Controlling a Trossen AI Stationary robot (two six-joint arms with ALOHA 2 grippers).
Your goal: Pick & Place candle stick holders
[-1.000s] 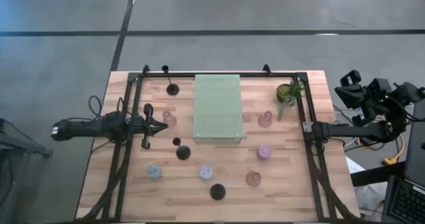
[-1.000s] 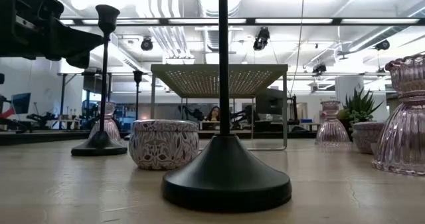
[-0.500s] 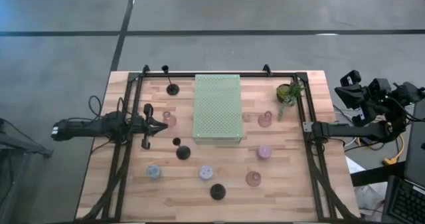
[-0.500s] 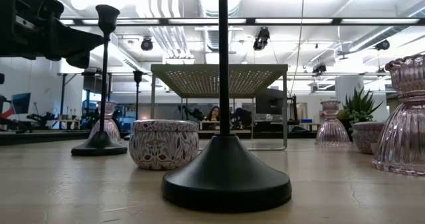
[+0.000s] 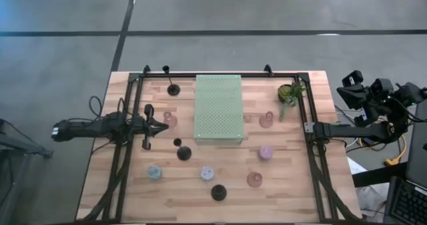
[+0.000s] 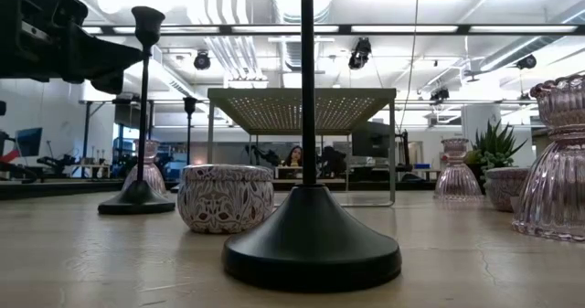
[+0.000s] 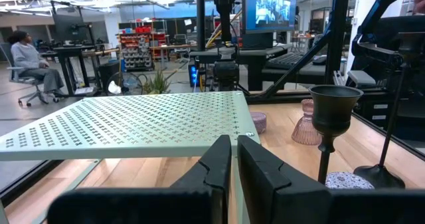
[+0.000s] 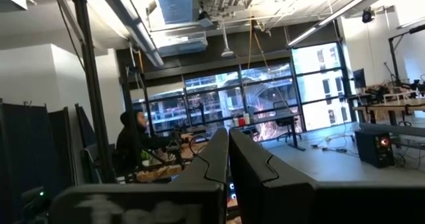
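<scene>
Several candle stick holders stand on their bases on the wooden table: black thin-stemmed ones (image 5: 173, 89) (image 5: 185, 153) (image 5: 219, 192), pink glass ones (image 5: 170, 120) (image 5: 267, 119) (image 5: 254, 179), lilac ones (image 5: 265, 153) (image 5: 207, 174) and a blue one (image 5: 154, 173). My left gripper (image 5: 165, 124) is shut and empty, level above the table's left side, just left of a pink holder and pointing at the pale green mat (image 5: 218, 108). In the left wrist view its fingers (image 7: 232, 147) are closed together. My right gripper (image 8: 229, 136) is shut and empty, parked off the table's right edge (image 5: 350, 85).
The perforated green mat (image 6: 302, 107) stands raised on thin legs at the table's far middle. A small potted plant (image 5: 290, 93) stands at the far right. A black frame (image 5: 133, 85) runs round the table. People sit in the room beyond (image 7: 30, 54).
</scene>
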